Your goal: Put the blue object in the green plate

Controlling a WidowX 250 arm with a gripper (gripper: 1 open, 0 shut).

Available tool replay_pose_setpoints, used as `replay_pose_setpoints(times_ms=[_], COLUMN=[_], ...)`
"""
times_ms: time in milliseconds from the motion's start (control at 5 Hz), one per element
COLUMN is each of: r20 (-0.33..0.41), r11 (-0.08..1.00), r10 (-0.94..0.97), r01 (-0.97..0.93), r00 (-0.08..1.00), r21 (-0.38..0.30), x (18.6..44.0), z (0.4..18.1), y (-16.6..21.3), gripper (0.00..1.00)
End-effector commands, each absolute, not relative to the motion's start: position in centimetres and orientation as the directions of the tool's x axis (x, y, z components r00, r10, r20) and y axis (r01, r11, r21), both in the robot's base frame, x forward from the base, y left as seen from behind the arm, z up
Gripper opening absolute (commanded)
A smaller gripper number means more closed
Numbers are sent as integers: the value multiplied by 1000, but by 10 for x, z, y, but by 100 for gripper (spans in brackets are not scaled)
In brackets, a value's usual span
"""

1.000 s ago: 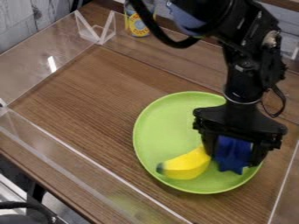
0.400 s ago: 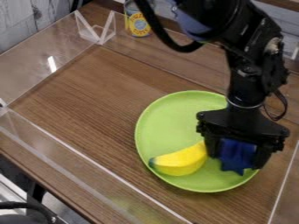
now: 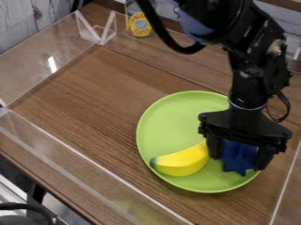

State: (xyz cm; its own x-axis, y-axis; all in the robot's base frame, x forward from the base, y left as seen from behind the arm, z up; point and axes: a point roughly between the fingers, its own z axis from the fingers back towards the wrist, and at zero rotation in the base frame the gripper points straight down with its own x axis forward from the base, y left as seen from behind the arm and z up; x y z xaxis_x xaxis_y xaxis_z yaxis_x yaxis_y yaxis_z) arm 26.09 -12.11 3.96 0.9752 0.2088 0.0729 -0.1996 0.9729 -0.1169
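Note:
The green plate (image 3: 177, 123) lies on the wooden table at the lower right. On its right side rests the blue object (image 3: 240, 157), a deep-blue ridged block, partly hidden by my gripper (image 3: 242, 151). The gripper points straight down over the block, its black fingers (image 3: 210, 145) standing on either side of it. Whether the pads touch the block I cannot tell. A yellow banana (image 3: 182, 161) lies in the plate just left of the block.
Clear acrylic walls (image 3: 35, 61) fence the wooden tabletop on the left, back and front. A yellow-labelled bottle (image 3: 139, 25) stands beyond the back wall. The black arm (image 3: 241, 44) reaches down from the upper right.
The gripper and blue block shifted slightly right and a little down over the plate's right side. The banana has moved a little to the left. Whether the jaws are closed on the block I cannot tell.

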Motion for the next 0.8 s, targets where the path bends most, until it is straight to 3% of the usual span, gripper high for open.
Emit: replay_pose_setpoints(times_ms=[0, 600], r20=[92, 96], r11=[972, 967], r10=[202, 213], r01=[-188, -195], r00=[975, 972], r21=[-142, -164], x=[263, 265], z=[54, 76], y=[-122, -118], gripper=[100, 100])
